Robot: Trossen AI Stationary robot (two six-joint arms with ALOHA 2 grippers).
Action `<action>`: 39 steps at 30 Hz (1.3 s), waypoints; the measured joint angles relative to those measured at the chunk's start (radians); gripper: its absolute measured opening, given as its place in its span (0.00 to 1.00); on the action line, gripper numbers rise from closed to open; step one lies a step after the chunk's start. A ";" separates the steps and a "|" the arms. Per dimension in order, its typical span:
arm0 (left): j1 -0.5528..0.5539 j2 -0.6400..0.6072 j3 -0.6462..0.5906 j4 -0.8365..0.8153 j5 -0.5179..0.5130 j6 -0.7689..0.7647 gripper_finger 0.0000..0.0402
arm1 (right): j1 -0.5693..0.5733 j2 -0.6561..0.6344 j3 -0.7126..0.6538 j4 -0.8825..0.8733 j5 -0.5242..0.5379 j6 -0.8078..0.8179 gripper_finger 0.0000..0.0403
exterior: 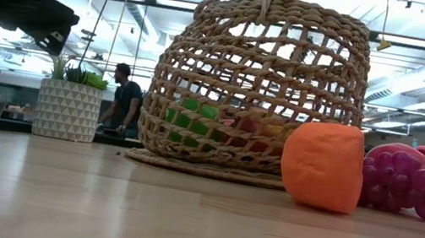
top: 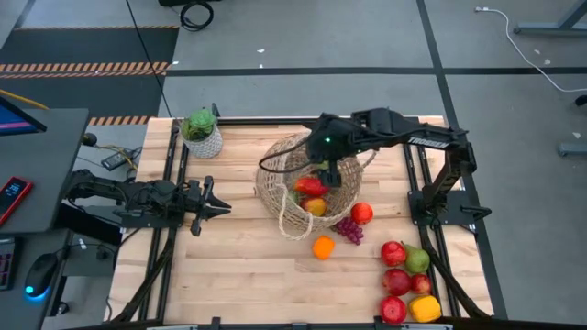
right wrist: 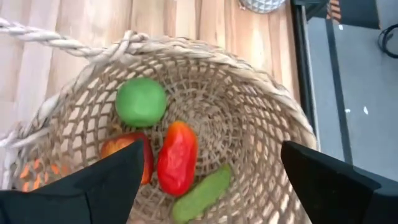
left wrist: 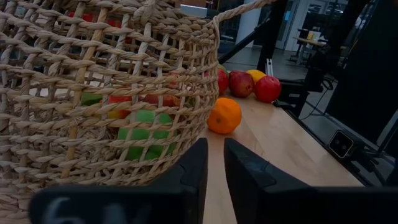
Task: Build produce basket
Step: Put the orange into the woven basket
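Observation:
The woven basket (top: 307, 183) stands on its base at the table's middle. Inside it lie a green apple (right wrist: 142, 101), a red pepper (right wrist: 177, 157), a cucumber (right wrist: 202, 193) and a red-yellow fruit (right wrist: 127, 155). My right gripper (right wrist: 211, 158) hangs open above the basket's mouth, pointing steeply down, with nothing between its fingers. More produce lies on the table beside the basket: an orange (top: 323, 247), purple grapes (top: 349, 229) and a red apple (top: 361, 213). My left gripper (left wrist: 216, 162) waits slightly open and level at the table's left, pointing at the basket's wall (left wrist: 106, 93).
A cluster of red apples (top: 393, 253), a pear (top: 417, 259) and a yellow pepper (top: 426, 308) lies at the near right corner. A white pot with a green plant (top: 202, 134) stands at the far left. Bare wood (top: 238, 275) spreads near the front.

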 joint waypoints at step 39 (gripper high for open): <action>0.000 0.000 0.000 0.000 0.000 0.000 0.14 | -0.381 -0.192 0.106 -0.331 0.074 0.565 0.93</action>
